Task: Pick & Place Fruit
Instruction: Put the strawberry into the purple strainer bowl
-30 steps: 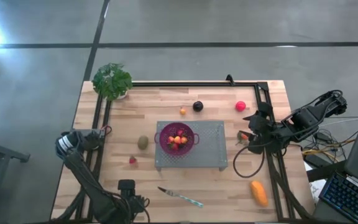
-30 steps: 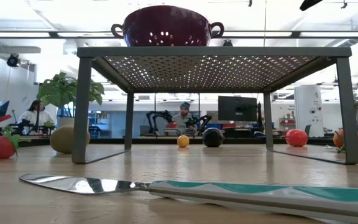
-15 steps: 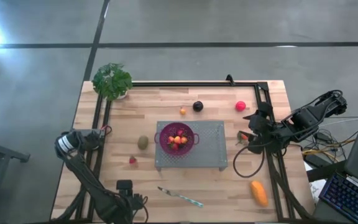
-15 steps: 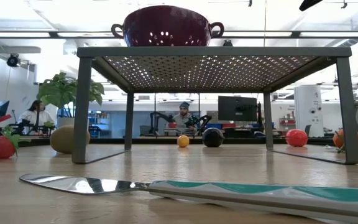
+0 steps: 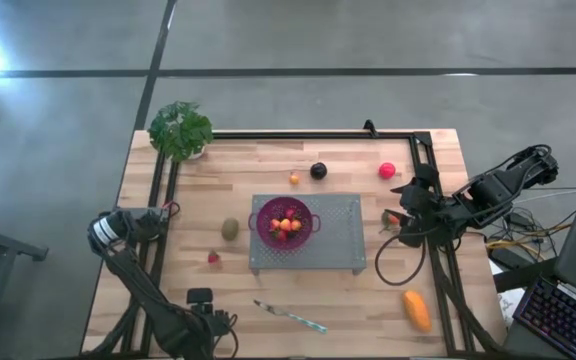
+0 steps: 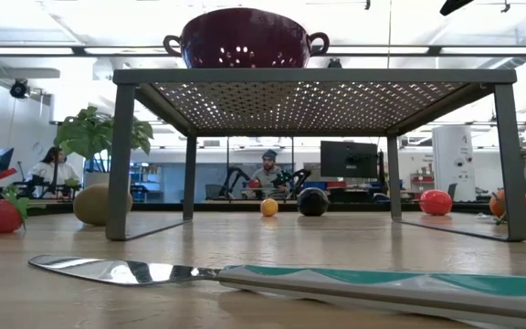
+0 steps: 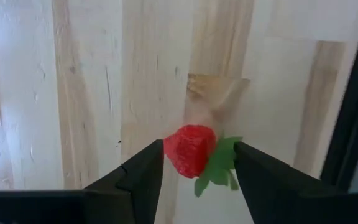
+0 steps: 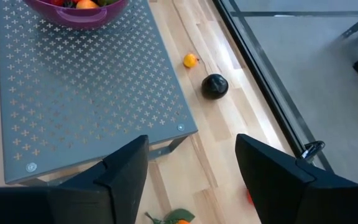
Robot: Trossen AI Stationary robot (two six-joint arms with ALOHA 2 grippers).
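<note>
Between the left gripper's [image 7: 197,163] half-open fingers lies a strawberry [image 7: 190,149], the gap having narrowed lately, so a grasp looks near; the right gripper [image 8: 191,158] waits open

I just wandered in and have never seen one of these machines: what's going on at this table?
Two robot arms are sorting toy fruit into a purple colander that sits on a metal rack and already holds a few pieces. The left gripper has its open fingers on either side of a strawberry lying on the wooden table. The right gripper, also open, waits by the rack's right side. A kiwi, plum, pink-red ball and oblong orange fruit are still out on the table.
</note>
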